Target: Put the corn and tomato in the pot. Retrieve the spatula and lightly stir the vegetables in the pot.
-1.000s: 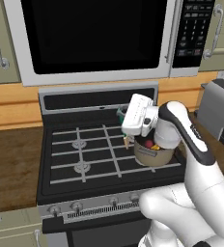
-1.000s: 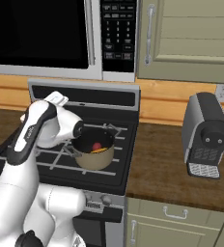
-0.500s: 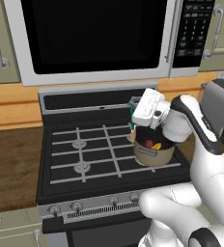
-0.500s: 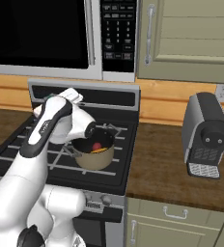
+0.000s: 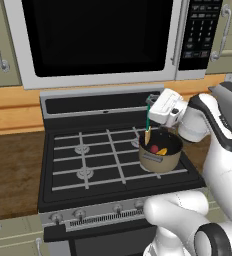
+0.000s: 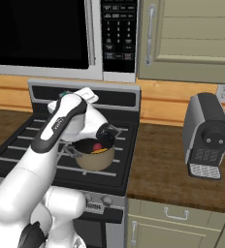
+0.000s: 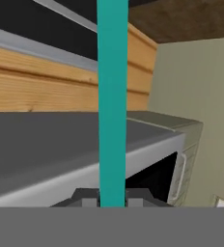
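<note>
A: End effector [image 5: 151, 104], right of centre in the left base view, pinches the spatula [image 5: 147, 124], blade down at the pot [image 5: 160, 152] rim.

B: Tomato [image 5: 154, 148] and corn [image 5: 162, 151] lie inside; stirring is in hand, and next calls for gentle sweeps.

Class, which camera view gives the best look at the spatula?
The left base view: the spatula shows its green handle and pale blade dipping into the pot. The hand view shows just the handle, held by the hand. In the right base view the arm hides it.
</note>
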